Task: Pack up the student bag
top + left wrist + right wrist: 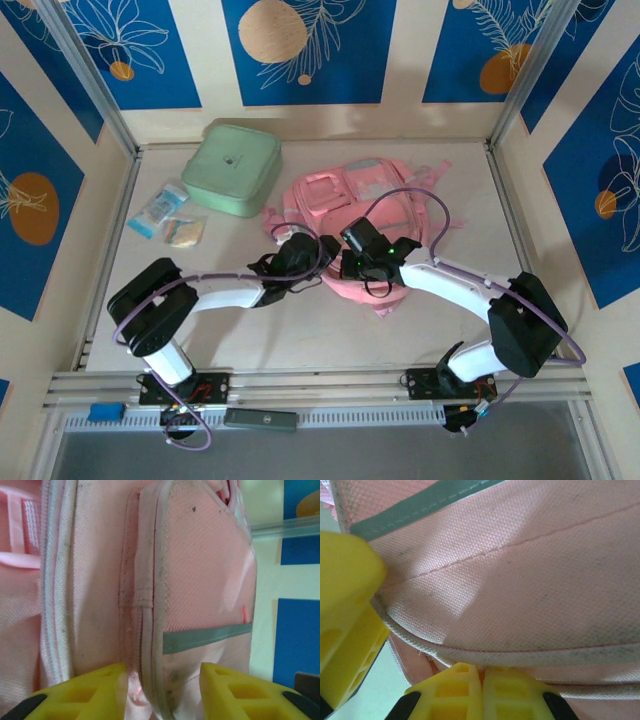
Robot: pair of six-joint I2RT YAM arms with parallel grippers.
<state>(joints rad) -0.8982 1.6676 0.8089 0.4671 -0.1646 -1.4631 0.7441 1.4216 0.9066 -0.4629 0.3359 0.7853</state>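
Note:
The student bag, a large pink backpack, lies flat at the middle of the table. My left gripper is at its near left edge. In the left wrist view the yellow fingers stand apart on either side of a piped pocket edge of the student bag, and fabric fills the gap. My right gripper is at the near edge beside it. Its fingertips press together just under the bag's pale piping, with a thin pink sliver pinched between them. The left gripper's finger shows at the left, against the bag.
A mint green square zip case lies at the back left. Two small packets lie on the table left of the bag. Metal frame posts and patterned walls close in the table on three sides.

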